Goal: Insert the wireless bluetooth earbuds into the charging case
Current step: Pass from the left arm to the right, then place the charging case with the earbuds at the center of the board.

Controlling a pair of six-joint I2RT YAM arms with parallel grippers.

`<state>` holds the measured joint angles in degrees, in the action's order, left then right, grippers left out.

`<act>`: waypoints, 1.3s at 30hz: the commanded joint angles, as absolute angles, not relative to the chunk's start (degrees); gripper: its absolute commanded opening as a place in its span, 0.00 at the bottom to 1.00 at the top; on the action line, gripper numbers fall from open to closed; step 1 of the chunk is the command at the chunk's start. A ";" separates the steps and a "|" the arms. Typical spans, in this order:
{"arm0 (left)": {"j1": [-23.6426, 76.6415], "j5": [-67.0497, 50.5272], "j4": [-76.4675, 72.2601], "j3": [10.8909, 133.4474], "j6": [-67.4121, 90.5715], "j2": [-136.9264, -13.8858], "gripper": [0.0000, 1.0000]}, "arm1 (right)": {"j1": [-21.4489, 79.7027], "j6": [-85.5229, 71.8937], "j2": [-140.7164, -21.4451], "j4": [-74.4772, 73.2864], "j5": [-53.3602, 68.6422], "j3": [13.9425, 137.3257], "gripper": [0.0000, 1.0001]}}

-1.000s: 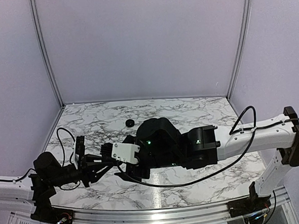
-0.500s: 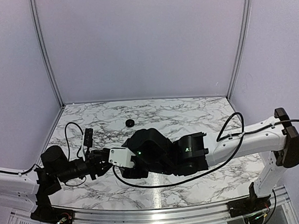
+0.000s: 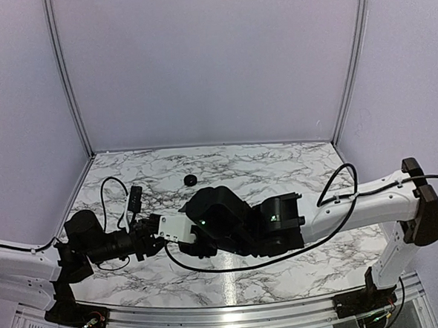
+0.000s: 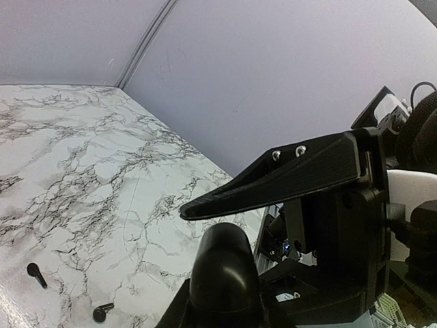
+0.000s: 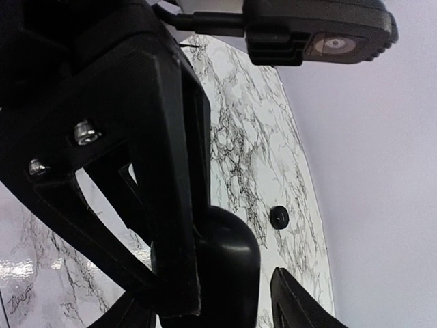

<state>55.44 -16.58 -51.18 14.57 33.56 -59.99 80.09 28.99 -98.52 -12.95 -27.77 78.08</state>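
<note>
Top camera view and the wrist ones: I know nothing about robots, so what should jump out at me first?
First, the left arm and right arm, tip to tip over the marble table. In the left wrist view a glossy black oval object, probably the charging case, fills the foreground, with two tiny black earbuds lying on the marble at lower left. A small black disc sits alone farther back.

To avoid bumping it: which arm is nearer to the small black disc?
Right. The right arm is just on the near side of the disc; the left arm lies further, to its left.
</note>
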 commanded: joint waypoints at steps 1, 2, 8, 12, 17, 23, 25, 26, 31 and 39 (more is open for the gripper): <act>55.46 -18.95 -53.34 16.52 34.14 -60.48 0.00 | 80.42 29.45 -99.87 -12.07 -29.37 80.86 0.55; 55.46 -18.94 -53.35 16.51 34.14 -60.51 0.00 | 80.42 29.52 -99.99 -12.26 -29.35 80.86 0.55; 55.46 -19.05 -53.35 16.52 34.30 -60.45 0.00 | 80.40 29.41 -100.64 -12.73 -30.40 80.57 0.51; 55.45 -18.82 -53.35 16.44 33.86 -60.55 0.00 | 80.19 28.81 -100.42 -12.09 -31.66 79.97 0.38; 55.37 -17.15 -52.54 16.26 32.93 -60.25 0.40 | 77.69 25.92 -97.83 -11.60 -28.61 78.15 0.29; 53.92 -14.14 -48.57 16.00 31.47 -58.06 0.79 | 70.36 18.58 -92.29 -10.03 -19.40 72.77 0.27; 52.14 -11.09 -43.79 16.98 30.64 -56.42 0.92 | 67.09 15.84 -90.95 -9.89 -16.49 70.71 0.27; 50.89 -9.22 -40.45 18.21 29.96 -55.86 0.97 | 65.05 14.22 -90.58 -9.98 -14.83 69.89 0.27; 44.41 -0.88 -26.89 26.73 23.57 -59.04 0.99 | 54.88 7.20 -90.46 -10.68 -9.00 65.31 0.26; 38.17 2.93 -13.95 44.75 13.54 -76.82 0.99 | 42.81 0.64 -94.91 -10.15 -0.62 60.89 0.26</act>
<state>39.48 -0.71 -24.40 36.80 21.15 -68.71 46.52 5.78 -93.23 -11.16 -6.02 61.71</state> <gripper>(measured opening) 0.989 0.410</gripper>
